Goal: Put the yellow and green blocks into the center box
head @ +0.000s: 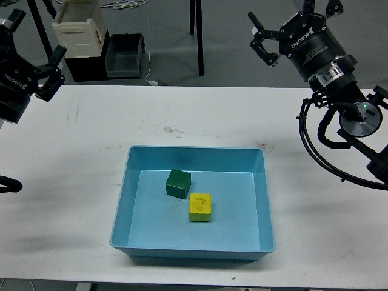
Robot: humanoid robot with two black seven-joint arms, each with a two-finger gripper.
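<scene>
- The light blue tray point(193, 154) sits on the white worktop point(85, 151), near its front edge and about midway across.
- The dark green block point(178, 183) rests on the tray floor, left of centre and toward the back wall.
- The yellow block point(200, 207) also rests on the tray floor, just in front and to the right of the green one; their near corners almost meet, and I cannot tell whether they touch.
- The left gripper point(48, 74) hangs over the worktop's far left edge, well apart from the tray; its jaws are released and hold nothing.
- The right gripper point(262, 42) is raised beyond the worktop's far right side, well apart from the tray; its jaws are spread and empty.
- On the floor behind the worktop stand a cream crate point(79, 27) and, just to its right, a small dark grey bin point(125, 54).
- Black cables point(315, 148) loop below the right arm over the worktop's right side.
</scene>
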